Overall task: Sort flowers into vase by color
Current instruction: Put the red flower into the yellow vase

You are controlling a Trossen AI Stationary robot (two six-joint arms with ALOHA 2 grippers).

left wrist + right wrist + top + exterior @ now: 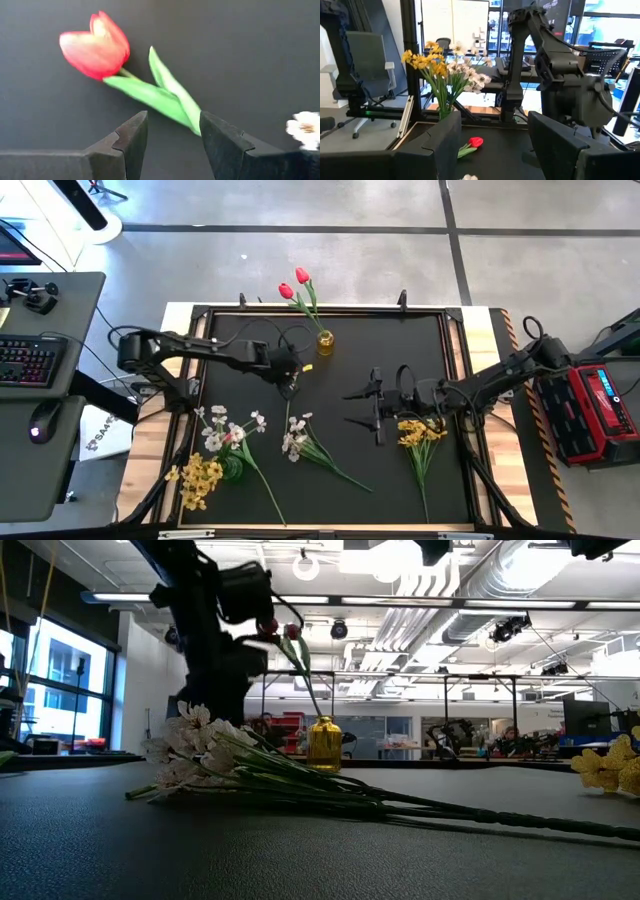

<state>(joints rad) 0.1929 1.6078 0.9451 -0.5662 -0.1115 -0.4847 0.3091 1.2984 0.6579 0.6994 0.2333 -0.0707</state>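
Black matting covers the table (400, 360), framed in pale wood, on a grey concrete floor.

High view. A yellow vase (325, 341) at upper centre holds two red tulips (294, 284). At lower left a green vase (232, 468) holds white blossoms (222, 428) and yellow blossoms (198, 480). A loose white spray (297, 437) lies at lower centre, and a loose yellow bunch (419, 431) at lower right. The left gripper (290, 375) reaches in from the left to centre. The right gripper (362, 407) comes from the right, its fingers spread and empty, beside the yellow bunch. A desk with a keyboard (28, 360) and mouse (41, 421) sits at far left, a red case (592, 410) at far right.

Low view. The white spray (190, 755) lies across the mat at centre left, stems running to the right. The yellow vase (324, 743) stands behind it with the tulips (280, 630). The yellow bunch (610, 765) shows at the right edge. A dark arm (215, 620) hangs at upper left. Behind is a workshop hall with ceiling ducts, strip lights and windows at left.

Left wrist view. A single red tulip (97, 45) lies on the mat at upper left, its leaf (167, 95) running toward the parted, empty fingers (130, 142) of the left gripper (172, 137). A white blossom (305, 127) is at the right edge.

Right wrist view. The right gripper (492, 145) stands released. The red tulip (474, 143) lies at lower centre, the filled green vase (445, 107) at centre left, the left arm (555, 70) at right. An office chair (362, 75) and windows lie beyond.
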